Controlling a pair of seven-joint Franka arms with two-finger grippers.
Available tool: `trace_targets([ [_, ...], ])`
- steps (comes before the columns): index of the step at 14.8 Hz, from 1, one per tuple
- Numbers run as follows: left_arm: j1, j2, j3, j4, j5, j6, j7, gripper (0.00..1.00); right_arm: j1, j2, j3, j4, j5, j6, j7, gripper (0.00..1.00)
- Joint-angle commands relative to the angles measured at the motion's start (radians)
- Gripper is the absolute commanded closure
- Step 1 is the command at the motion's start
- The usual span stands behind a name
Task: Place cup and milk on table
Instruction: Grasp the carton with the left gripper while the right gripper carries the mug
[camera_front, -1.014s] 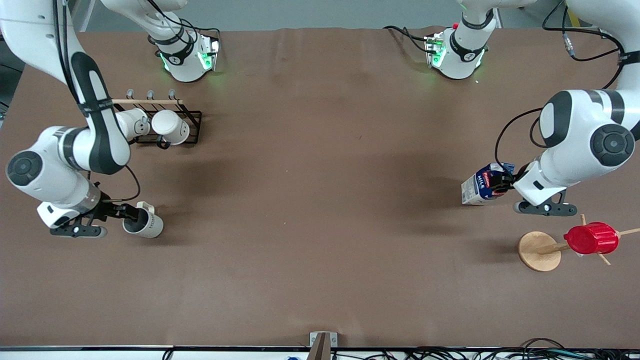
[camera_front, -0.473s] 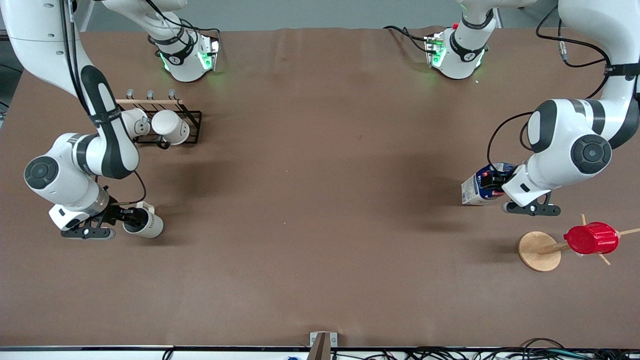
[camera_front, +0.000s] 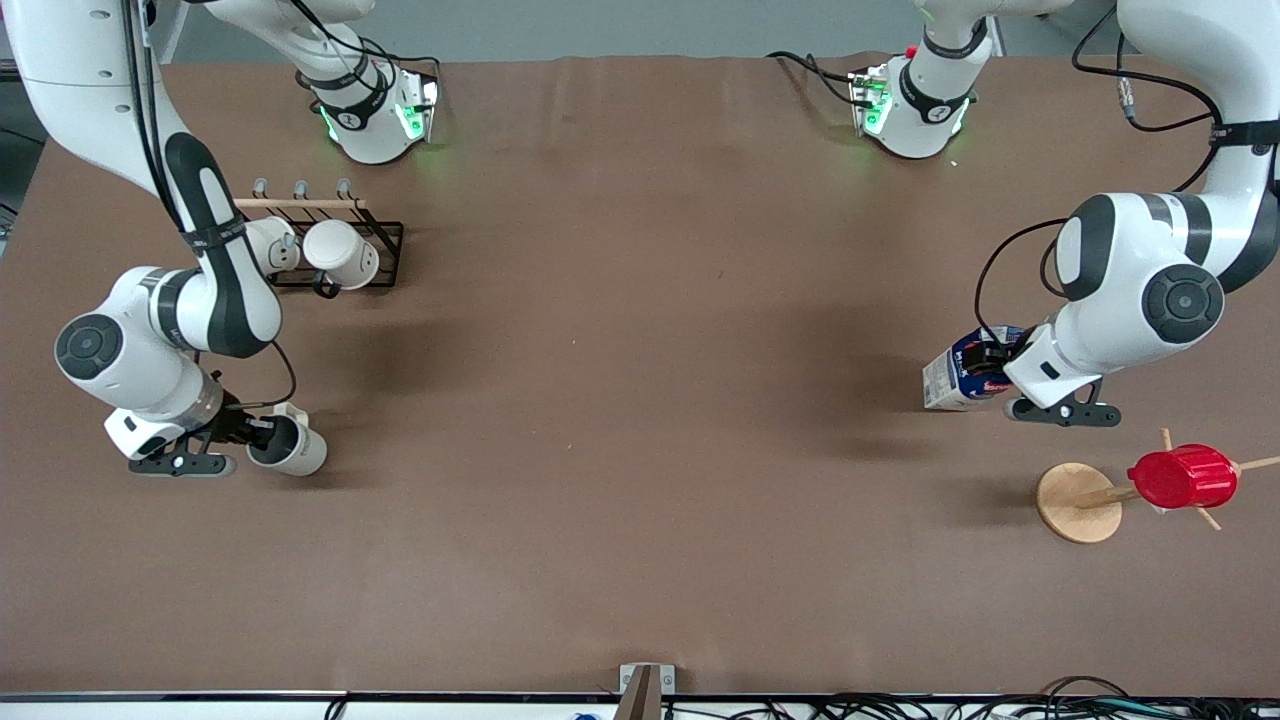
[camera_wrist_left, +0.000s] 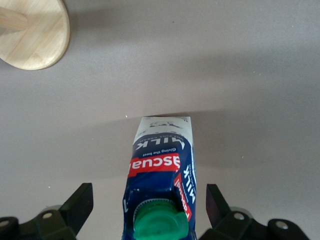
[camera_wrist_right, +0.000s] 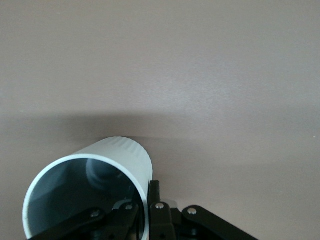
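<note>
The off-white cup (camera_front: 292, 447) rests on the brown table (camera_front: 640, 420) near the right arm's end. My right gripper (camera_front: 260, 432) is shut on its rim, one finger inside and one outside; the right wrist view shows the cup (camera_wrist_right: 95, 175) and the gripper (camera_wrist_right: 145, 195) pinching its wall. The blue-and-white milk (camera_front: 955, 372) stands on the table near the left arm's end. My left gripper (camera_front: 992, 365) is open around its top. In the left wrist view the milk (camera_wrist_left: 162, 170) with its green cap sits between the spread fingers (camera_wrist_left: 80, 200), apart from both.
A black wire rack (camera_front: 385, 240) with two white mugs stands farther from the front camera than the cup. A wooden peg stand (camera_front: 1078, 502) carrying a red ribbed cup (camera_front: 1182, 477) stands nearer the front camera than the milk; its base shows in the left wrist view (camera_wrist_left: 32, 32).
The right arm has shifted a little and the cup still stands on the table. The left arm's elbow has drawn in; the milk has stayed in place.
</note>
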Motion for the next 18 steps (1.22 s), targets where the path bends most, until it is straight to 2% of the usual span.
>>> trace_targets([
  [1, 0.002, -0.032, -0.002, -0.026, 0.003, -0.009, 0.018, 0.01, 0.024, -0.053, 0.043, 0.057, 0.005, -0.180, 0.040, 1.00],
  [4, 0.002, -0.033, -0.002, -0.036, -0.046, -0.010, 0.011, 0.02, 0.035, -0.086, 0.155, 0.085, 0.003, -0.222, 0.150, 1.00],
  [5, 0.002, -0.035, -0.002, -0.038, -0.048, -0.010, 0.011, 0.05, 0.047, -0.087, 0.196, 0.089, -0.006, -0.222, 0.219, 1.00],
  [6, 0.002, -0.038, -0.002, -0.038, -0.048, -0.012, 0.011, 0.13, 0.060, -0.086, 0.237, 0.103, -0.011, -0.222, 0.303, 1.00],
  [8, 0.002, -0.044, -0.002, -0.039, -0.048, -0.016, 0.011, 0.41, 0.111, -0.081, 0.305, 0.134, -0.036, -0.227, 0.491, 1.00],
  [10, 0.002, -0.046, -0.001, -0.038, -0.048, -0.022, 0.011, 0.78, 0.179, -0.071, 0.354, 0.169, -0.105, -0.230, 0.685, 1.00],
  [11, 0.002, -0.052, -0.001, -0.038, -0.048, -0.024, 0.009, 0.87, 0.217, -0.048, 0.367, 0.192, -0.121, -0.231, 0.779, 1.00],
  [13, 0.002, -0.064, -0.001, -0.030, -0.048, -0.044, 0.018, 0.94, 0.306, 0.000, 0.370, 0.247, -0.130, -0.231, 0.907, 1.00],
  [15, 0.001, -0.075, 0.001, 0.006, -0.046, -0.085, 0.018, 0.95, 0.381, 0.064, 0.368, 0.310, -0.145, -0.230, 1.040, 1.00],
  [18, -0.018, -0.064, -0.007, 0.107, -0.045, -0.176, -0.002, 0.95, 0.429, 0.153, 0.370, 0.387, -0.262, -0.231, 1.200, 1.00],
])
